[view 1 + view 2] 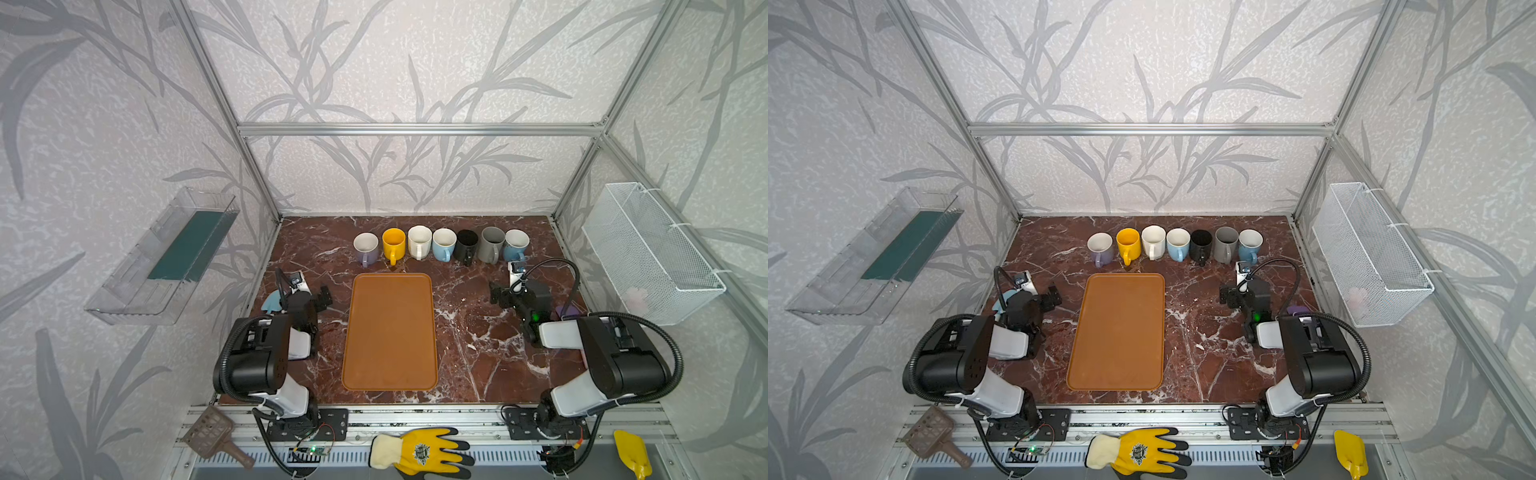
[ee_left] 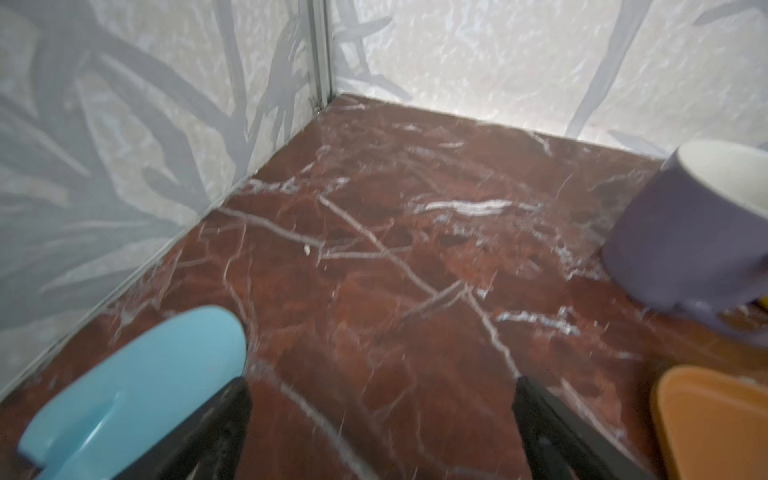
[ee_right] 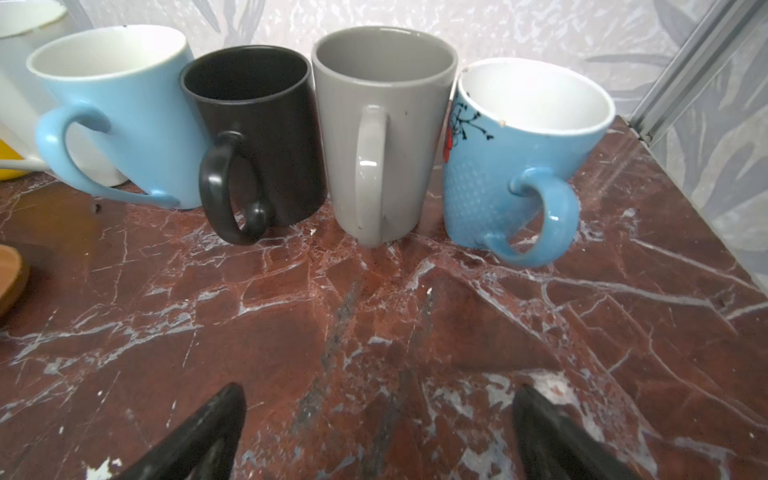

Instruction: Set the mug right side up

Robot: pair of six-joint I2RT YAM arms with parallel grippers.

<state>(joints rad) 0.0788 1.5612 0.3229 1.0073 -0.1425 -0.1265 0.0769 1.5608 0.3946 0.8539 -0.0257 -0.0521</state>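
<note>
Mugs stand upright on the surface, my left gripper and right gripper idle, jaws spread; next, I judge, there is nothing left to grasp.

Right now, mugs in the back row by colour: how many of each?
purple mug: 1
yellow mug: 1
white mug: 1
blue mugs: 2
black mug: 1
grey mug: 1
Total: 7, all standing mouth up.
</note>
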